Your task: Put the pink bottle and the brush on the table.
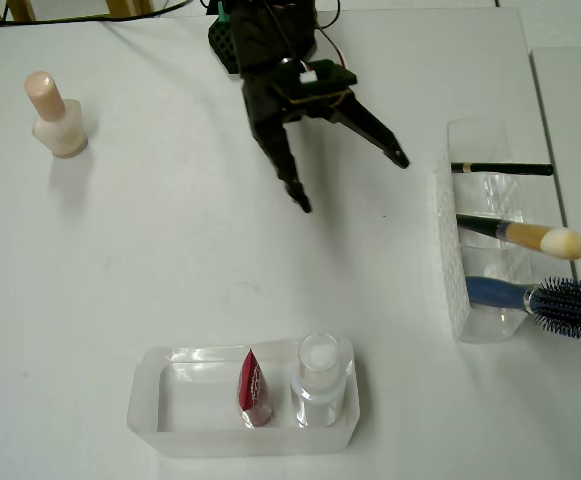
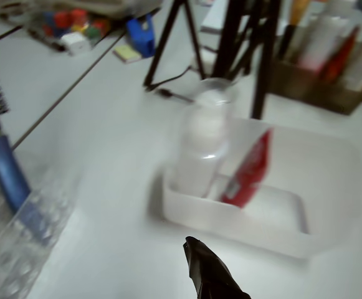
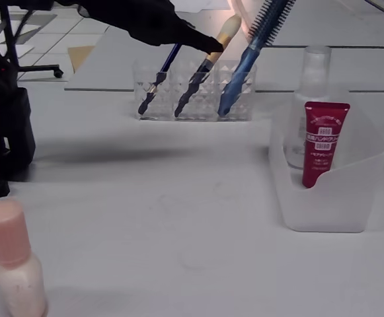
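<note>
The pink bottle stands upright on the white table at the far left, and it shows near the lower left corner in the fixed view. The brush leans in the middle slot of a clear organizer at the right, cream tip pointing outward; the fixed view has the brush between two other tools. My black gripper hangs open and empty above the table's middle, left of the organizer and well right of the bottle. One finger shows in the wrist view.
A thin black pencil and a blue hairbrush share the organizer. A translucent tray near the front edge holds a red sachet and a clear bottle. Bare tabletop lies between bottle, tray and organizer.
</note>
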{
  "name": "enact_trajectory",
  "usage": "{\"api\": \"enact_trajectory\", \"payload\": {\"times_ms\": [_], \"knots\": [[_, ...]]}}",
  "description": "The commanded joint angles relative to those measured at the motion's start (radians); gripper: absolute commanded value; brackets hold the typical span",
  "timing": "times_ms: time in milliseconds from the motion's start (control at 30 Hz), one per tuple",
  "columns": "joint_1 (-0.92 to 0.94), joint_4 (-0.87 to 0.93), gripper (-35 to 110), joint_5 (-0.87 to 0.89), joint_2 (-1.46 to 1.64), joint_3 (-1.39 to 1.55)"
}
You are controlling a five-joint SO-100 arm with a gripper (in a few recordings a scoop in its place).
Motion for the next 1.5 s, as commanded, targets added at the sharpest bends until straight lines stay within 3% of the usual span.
{"api": "enact_trajectory", "payload": {"times_ms": [0,733,1467], "knots": [[-0.063,-0.051,53,-0.014,-0.057,-0.071],[-0.351,-0.285,45,-0.017,-0.563,-0.397],[-0.397,-0.379,39,-0.018,-0.930,-0.675]]}}
